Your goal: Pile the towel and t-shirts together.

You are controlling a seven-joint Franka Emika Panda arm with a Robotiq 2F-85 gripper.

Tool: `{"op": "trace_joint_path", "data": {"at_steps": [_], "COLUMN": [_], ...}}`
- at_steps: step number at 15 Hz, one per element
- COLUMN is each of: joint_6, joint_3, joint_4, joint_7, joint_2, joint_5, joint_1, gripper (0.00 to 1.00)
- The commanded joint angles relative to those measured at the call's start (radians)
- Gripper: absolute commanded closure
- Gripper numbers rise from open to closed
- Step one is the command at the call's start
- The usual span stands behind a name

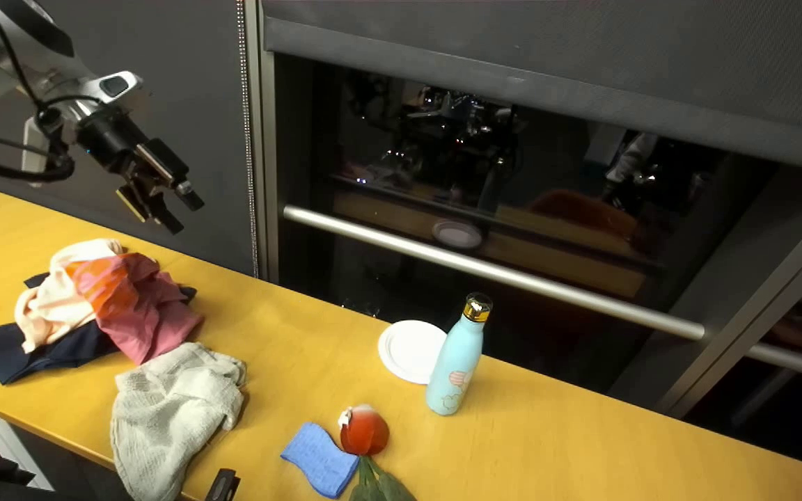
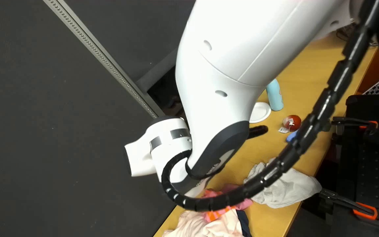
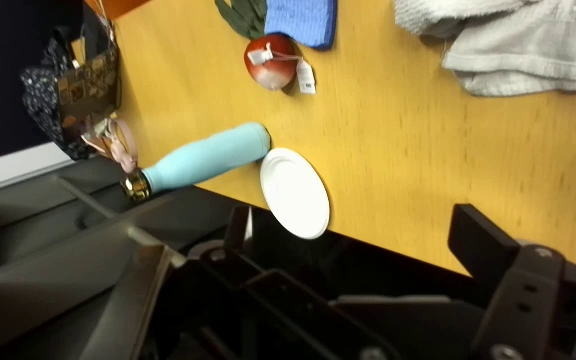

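A light grey towel (image 1: 178,410) lies crumpled on the table and hangs over its front edge. It touches or nearly touches a heap of clothes: a pink and orange t-shirt (image 1: 154,309), a pale peach garment (image 1: 60,303) and a dark navy garment (image 1: 46,358) underneath. In an exterior view the arm partly hides the towel (image 2: 285,187) and the heap. The towel (image 3: 533,50) shows at the top right of the wrist view. My gripper (image 1: 182,211) is raised in the air behind the heap, near the wall. Its fingers (image 3: 353,230) are spread apart with nothing between them.
A light blue bottle (image 1: 455,369) stands beside a white plate (image 1: 411,351) near the back edge. A red vegetable-like item (image 1: 365,431) with a tag and a blue sponge (image 1: 321,459) lie nearer the front. A dark clamp (image 1: 223,485) sits at the front edge. A wall and window rise behind.
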Motion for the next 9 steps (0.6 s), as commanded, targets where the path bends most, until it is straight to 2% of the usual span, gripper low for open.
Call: {"op": "trace_joint_path", "data": {"at_steps": [1, 3, 6, 8, 9], "joint_6": [0.063, 0.155, 0.397, 0.556, 0.637], "joint_3": [0.048, 0.082, 0.104, 0.135, 0.109], "joint_4": [-0.243, -0.350, -0.521, -0.637, -0.696], "joint_7": [0.266, 0.391, 0.583, 0.708, 0.746], "joint_2": [-0.090, -0.104, -0.122, -0.146, -0.146], "joint_5": [0.005, 0.012, -0.014, -0.094, -0.135], "joint_1": [0.009, -0.007, -0.030, -0.070, -0.057], "gripper": [0.00, 0.00, 0.00, 0.00, 0.00]}}
